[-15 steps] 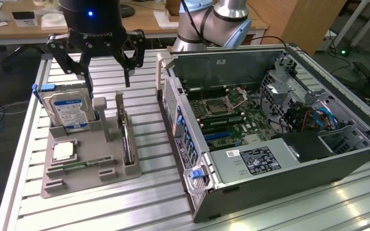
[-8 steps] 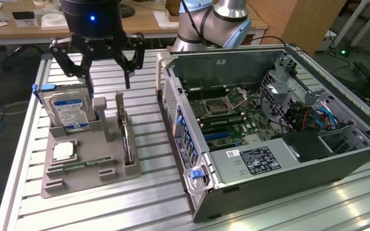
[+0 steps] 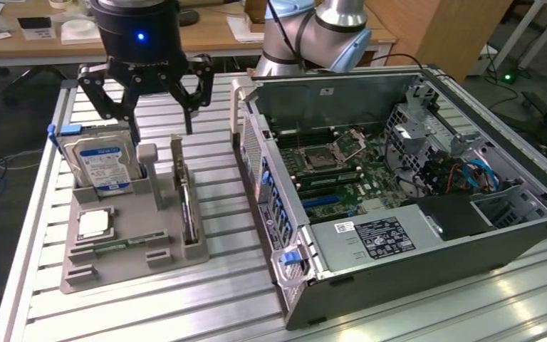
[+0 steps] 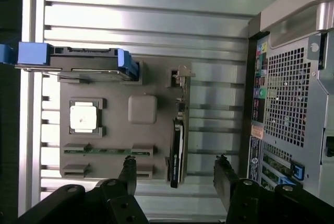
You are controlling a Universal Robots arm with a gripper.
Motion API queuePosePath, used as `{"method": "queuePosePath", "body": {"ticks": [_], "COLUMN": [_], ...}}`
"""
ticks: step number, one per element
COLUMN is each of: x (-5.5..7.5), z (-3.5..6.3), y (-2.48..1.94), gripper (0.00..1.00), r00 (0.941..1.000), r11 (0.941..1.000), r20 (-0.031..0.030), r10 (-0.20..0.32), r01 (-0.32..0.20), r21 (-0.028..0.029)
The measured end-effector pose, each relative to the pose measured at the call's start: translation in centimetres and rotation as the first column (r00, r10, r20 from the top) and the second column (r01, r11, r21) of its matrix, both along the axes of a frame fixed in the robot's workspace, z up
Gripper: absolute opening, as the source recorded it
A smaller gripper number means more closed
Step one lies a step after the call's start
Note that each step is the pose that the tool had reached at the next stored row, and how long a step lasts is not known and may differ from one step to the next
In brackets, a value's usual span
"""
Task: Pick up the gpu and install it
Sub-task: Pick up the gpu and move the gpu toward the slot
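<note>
The gpu (image 3: 189, 208) is a thin dark card standing on edge in a slot of the grey holder tray (image 3: 131, 263), its silver bracket end toward the back. In the wrist view the gpu (image 4: 176, 148) runs lengthwise between my two fingertips. My gripper (image 3: 159, 121) hangs above the back of the tray, open, with nothing held. In the wrist view my gripper (image 4: 175, 164) has one finger (image 4: 128, 169) on each side of the card, apart from it. The open computer case (image 3: 397, 178) lies to the exterior view's right of the tray, motherboard exposed.
A hard drive (image 3: 102, 164) with a blue-white label stands in the tray. A processor chip (image 3: 93, 224) and a green memory stick (image 3: 112, 247) lie in the same tray. The case's rear panel (image 4: 292, 78) stands close beside the gpu slot. The table is slatted metal (image 3: 226, 299).
</note>
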State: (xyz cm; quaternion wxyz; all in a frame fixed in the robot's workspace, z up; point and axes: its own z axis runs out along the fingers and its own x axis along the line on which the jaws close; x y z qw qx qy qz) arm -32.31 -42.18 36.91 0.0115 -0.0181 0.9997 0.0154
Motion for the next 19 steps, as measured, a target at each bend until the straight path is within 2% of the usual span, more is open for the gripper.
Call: {"method": "queuePosePath", "body": {"ticks": [10, 12, 13, 16, 19], "x": [0.3, 0.3, 0.3, 0.3, 0.3], "z": [-1.46, -1.69, -1.78, -2.18, -2.74], "y": [0.09, 0.09, 0.09, 0.08, 0.09], "gripper": [0.71, 0.72, 0.78, 0.78, 0.78], "r00": [1.0000, 1.0000, 1.0000, 1.0000, 1.0000], "r11": [1.0000, 1.0000, 1.0000, 1.0000, 1.0000], "r20": [-0.0006, -0.0006, -0.0007, -0.0006, -0.0006], "r10": [0.000, 0.000, 0.000, 0.000, -0.005], "r01": [0.000, 0.000, 0.000, 0.000, 0.005], "r21": [-0.0007, -0.0006, -0.0007, -0.0060, -0.0065]}}
